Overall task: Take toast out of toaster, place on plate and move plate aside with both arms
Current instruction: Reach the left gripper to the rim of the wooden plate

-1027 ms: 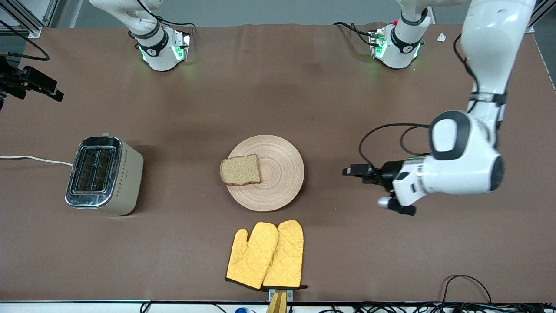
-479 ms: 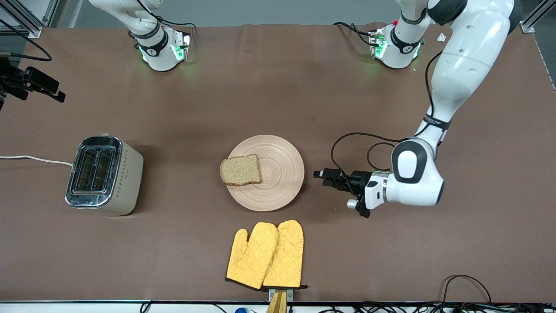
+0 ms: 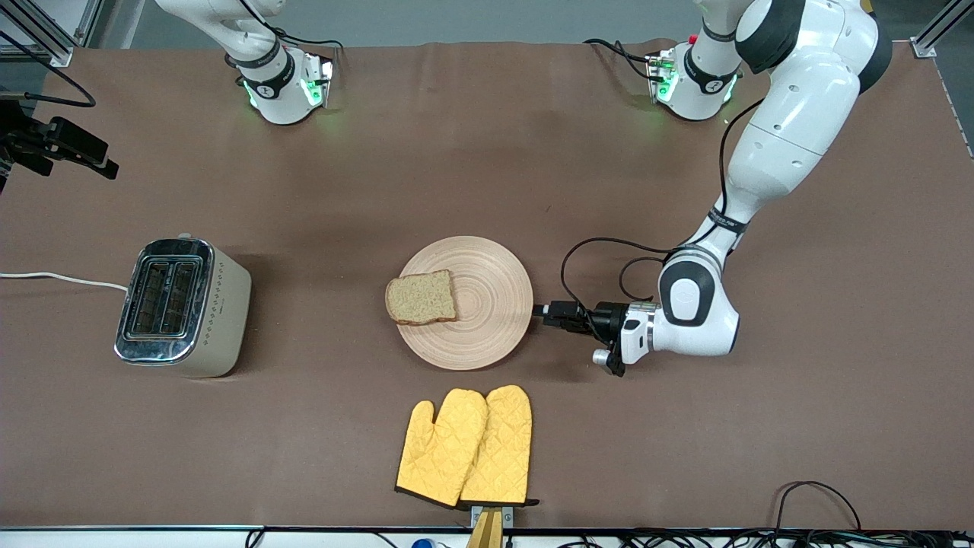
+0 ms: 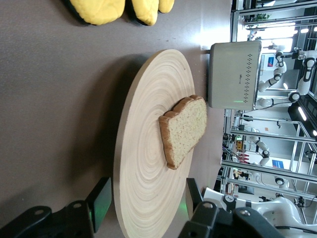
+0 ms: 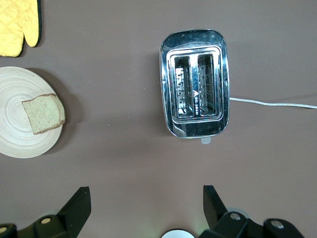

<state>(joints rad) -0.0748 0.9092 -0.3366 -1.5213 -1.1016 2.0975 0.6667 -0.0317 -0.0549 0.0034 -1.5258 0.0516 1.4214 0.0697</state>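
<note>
The toaster stands with both slots empty toward the right arm's end of the surface, and the toast lies flat on the wooden plate in the middle, so from here I'd say only sliding the plate aside is left. The left arm stretches low from its base, its left end effector level with the surface and its fingers straddling the plate's rim, partly open with a gap showing, not yet clamped. The right end effector waits high over the toaster, spread wide and holding nothing.
</note>
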